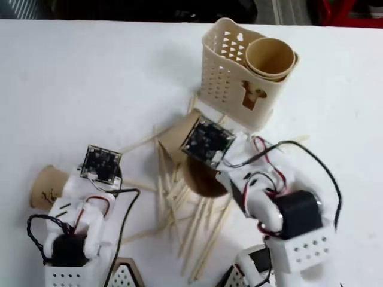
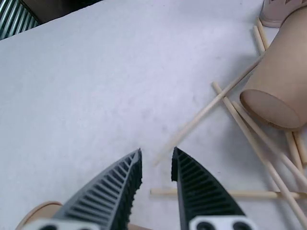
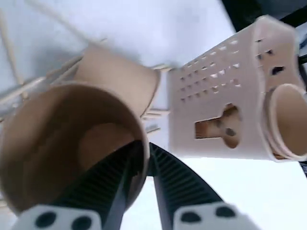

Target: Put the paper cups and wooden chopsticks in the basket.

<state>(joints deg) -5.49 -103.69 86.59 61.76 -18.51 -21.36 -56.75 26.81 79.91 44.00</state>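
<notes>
The basket is standing upright near the far edge of the tabletop, right of its middle, and nested cups are sitting inside it at its right end. The right arm is reaching in from the near edge toward the middle of the tabletop, and its jaws are pinching the rim of a cup, one jaw inside the wall and one outside, with the cup's mouth tilting up toward the wrist. Just beyond that cup, another cup is lying on its side between it and the basket, resting across some sticks. Chopsticks are lying scattered and crossing each other over the middle of the tabletop, running toward the near edge. The left arm is sitting toward the near left corner, its jaws standing narrowly apart and gripping nothing, hanging over bare tabletop with one chopstick lying just beside their tips. A third cup is lying on its side close beside the left arm, toward the left edge
</notes>
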